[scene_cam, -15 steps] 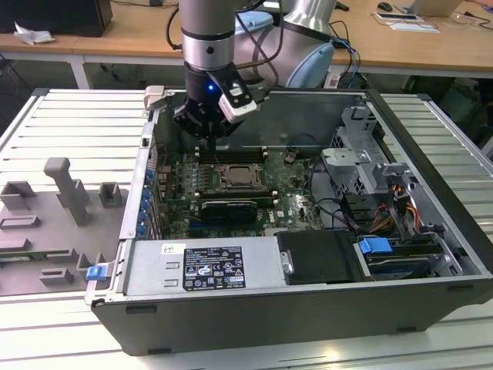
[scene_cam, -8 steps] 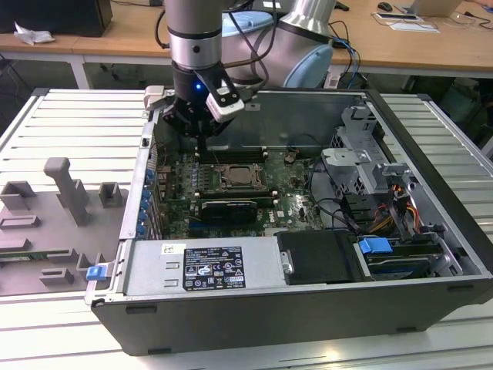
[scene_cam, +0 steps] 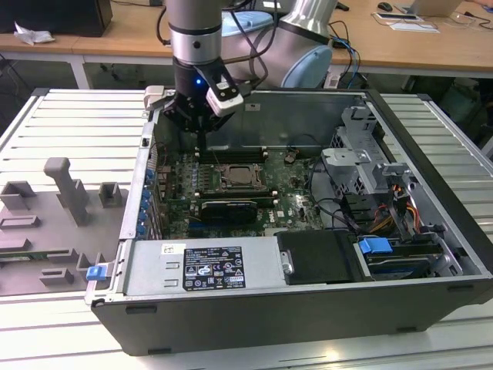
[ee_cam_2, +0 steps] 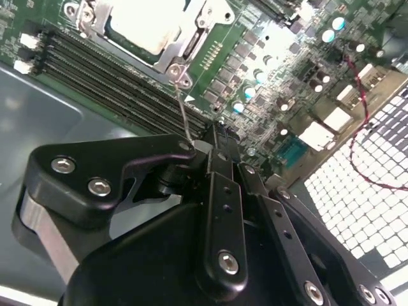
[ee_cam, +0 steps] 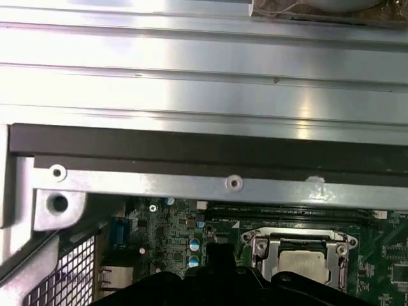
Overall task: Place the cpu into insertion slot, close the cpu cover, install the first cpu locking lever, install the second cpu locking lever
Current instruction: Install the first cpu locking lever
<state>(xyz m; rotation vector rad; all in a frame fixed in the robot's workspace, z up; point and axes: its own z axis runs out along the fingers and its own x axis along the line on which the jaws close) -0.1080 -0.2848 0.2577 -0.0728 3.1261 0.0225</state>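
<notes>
The cpu (ee_cam_2: 137, 25) lies pale and square in the insertion slot (scene_cam: 240, 178) on the green motherboard, and it also appears in the first wrist view (ee_cam: 306, 266). Around it the cpu cover (ee_cam_2: 199, 24) lies flat as a silver frame (ee_cam: 296, 242). A thin wire locking lever (ee_cam_2: 183, 108) rises from the socket's corner up to my black gripper (ee_cam_2: 203, 141), which is shut on its tip. In the exterior view my gripper (scene_cam: 202, 135) hangs just beyond the socket's far side, near the case's back wall.
Long black memory slots (ee_cam_2: 108, 70) run beside the socket. The case's metal wall (ee_cam: 204, 153) stands close behind the gripper. A black card (scene_cam: 223, 210), the power supply (scene_cam: 200, 266) and a drive cage (scene_cam: 362, 154) fill the case. A grey fixture (scene_cam: 62, 208) lies outside.
</notes>
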